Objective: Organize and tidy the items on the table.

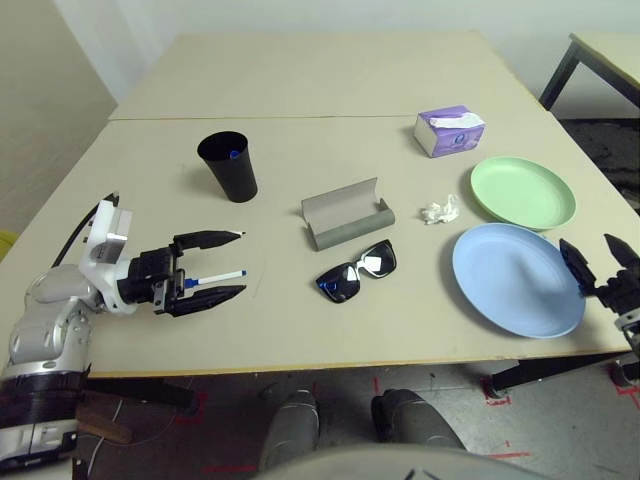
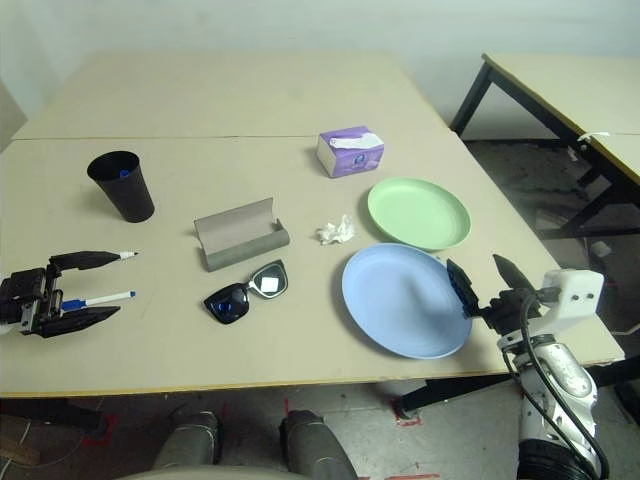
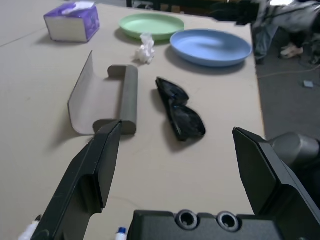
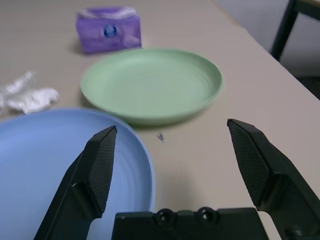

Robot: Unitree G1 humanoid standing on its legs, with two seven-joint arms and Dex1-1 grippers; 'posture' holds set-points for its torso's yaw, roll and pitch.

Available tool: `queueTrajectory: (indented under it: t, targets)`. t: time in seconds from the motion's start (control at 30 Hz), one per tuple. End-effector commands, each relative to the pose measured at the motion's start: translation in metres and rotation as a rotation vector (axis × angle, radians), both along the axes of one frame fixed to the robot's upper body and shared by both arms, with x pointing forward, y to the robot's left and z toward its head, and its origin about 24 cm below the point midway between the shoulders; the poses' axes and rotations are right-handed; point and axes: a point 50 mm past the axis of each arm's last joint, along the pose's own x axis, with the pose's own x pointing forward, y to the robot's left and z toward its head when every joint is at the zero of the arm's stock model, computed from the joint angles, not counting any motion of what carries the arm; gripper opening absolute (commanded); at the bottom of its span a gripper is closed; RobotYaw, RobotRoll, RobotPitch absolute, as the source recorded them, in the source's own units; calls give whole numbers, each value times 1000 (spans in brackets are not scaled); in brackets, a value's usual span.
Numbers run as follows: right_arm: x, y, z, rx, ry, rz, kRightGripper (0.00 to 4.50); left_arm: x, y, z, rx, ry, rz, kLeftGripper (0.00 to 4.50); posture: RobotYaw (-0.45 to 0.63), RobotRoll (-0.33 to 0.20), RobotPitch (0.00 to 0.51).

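My left gripper (image 1: 242, 263) is open above the table (image 1: 300, 330) near its left front edge. A white marker (image 1: 215, 277) with a blue end lies beneath its fingers. A second white marker tip (image 1: 238, 235) pokes out at the upper finger. Behind it stands the black cup (image 1: 230, 165) with something blue inside. The grey glasses case (image 1: 348, 215) lies open mid-table, and the black sunglasses (image 1: 358, 272) sit just in front of it. A crumpled tissue (image 1: 438, 211), the green plate (image 1: 523, 192) and the blue plate (image 1: 515, 278) are on the right. My right gripper (image 2: 478, 268) is open at the blue plate's right rim.
A purple tissue box (image 1: 449, 130) stands behind the green plate. A seam line (image 1: 300, 117) crosses the table at the back. A dark-legged side table (image 2: 560, 85) stands off to the right. The table's front edge runs close under both grippers.
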Motion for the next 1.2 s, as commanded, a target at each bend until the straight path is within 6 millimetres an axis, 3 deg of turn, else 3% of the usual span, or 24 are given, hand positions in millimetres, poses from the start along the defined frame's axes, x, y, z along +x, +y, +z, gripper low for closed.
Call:
queueTrajectory:
  t: [0.03,0.23,0.77,1.2]
  targets:
    - [-12,-3,9,8,98,-26,4500,4,-3,-6,18,-3,2,4481,-84,0,89]
    - [-27,8,11,39,223,28,4500,12,-13,-8,39,-73,-21,4481,-113,0,97]
    - [-33,31,1,185,424,139,4500,17,-24,-13,22,-98,-25,4481,-115,0,101]
    - [-21,50,-8,318,549,221,4500,15,-23,-15,10,-120,6,4481,-85,0,97]
